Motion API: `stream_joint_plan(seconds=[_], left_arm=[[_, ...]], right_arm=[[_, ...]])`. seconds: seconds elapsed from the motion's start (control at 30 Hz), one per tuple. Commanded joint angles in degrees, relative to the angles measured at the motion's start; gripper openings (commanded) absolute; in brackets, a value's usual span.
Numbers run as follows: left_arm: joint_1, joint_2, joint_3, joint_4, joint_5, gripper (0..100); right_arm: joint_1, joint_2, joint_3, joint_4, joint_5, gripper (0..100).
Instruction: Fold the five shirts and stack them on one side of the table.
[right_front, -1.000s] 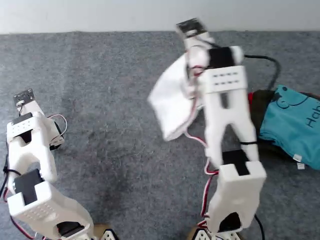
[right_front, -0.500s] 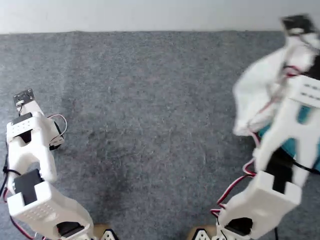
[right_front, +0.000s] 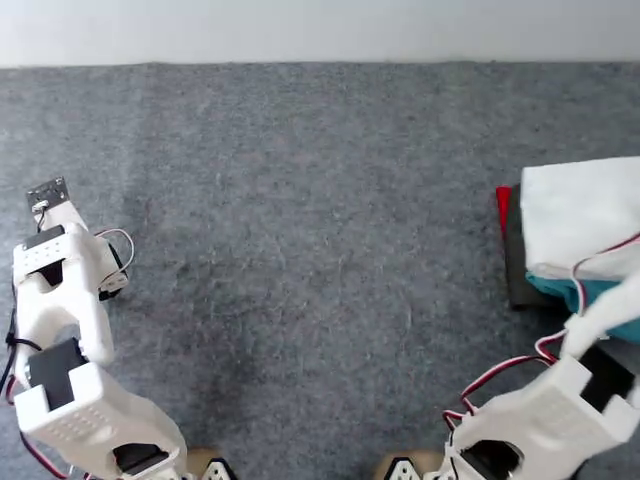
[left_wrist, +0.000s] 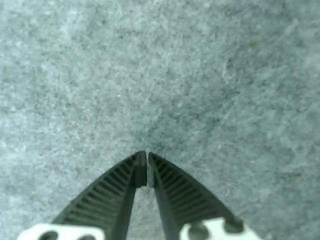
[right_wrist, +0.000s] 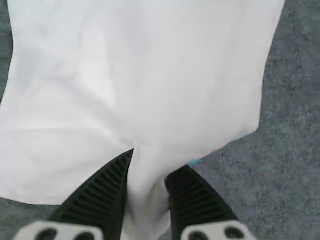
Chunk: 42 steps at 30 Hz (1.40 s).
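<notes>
White shirt (right_front: 575, 215) lay atop teal shirt (right_front: 610, 297), dark shirt (right_front: 515, 270) and red shirt (right_front: 503, 205) — right pincer (right_wrist: 152, 164) pinching it, left pincer (left_wrist: 146, 161) pressed together over the desk (right_front: 300, 200); apparently only release remained.

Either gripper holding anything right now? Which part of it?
Right gripper is shut on the white shirt, pinching a bunch of fabric at its near edge. Left gripper is shut, empty.

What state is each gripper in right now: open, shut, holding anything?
Left gripper: shut, holding nothing.
Right gripper: shut on the white shirt.
</notes>
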Motion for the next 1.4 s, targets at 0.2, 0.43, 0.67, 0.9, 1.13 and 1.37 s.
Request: stream_joint_plan(seconds=[0.2, 0.43, 0.67, 0.9, 1.13, 1.37], left_arm=[[-0.09, -0.35, -0.13, -0.26, 0.0, 1], [-0.18, -0.35, -0.13, -0.26, 0.0, 1], [-0.18, -0.35, -0.13, -0.26, 0.0, 1], [-0.09, -0.35, -0.13, -0.18, 0.0, 1], [0.09, -3.25, 0.92, 1.85, -0.09, 1], [8.09, -21.98, 11.65, 1.14, -2.11, 1]], right_arm=[[1.8, -1.54, -1.41, 0.04, 0.62, 9.6], [1.98, -1.19, -1.67, -0.13, 0.62, 39.6], [0.48, -1.36, -1.76, 0.04, 0.18, 24.0], [-4.0, -1.36, -1.76, 0.04, -6.86, 5.9], [-11.12, -8.48, -1.41, 2.77, -7.82, 0.7], [-23.96, -22.02, 9.05, 2.86, -17.85, 0.9]])
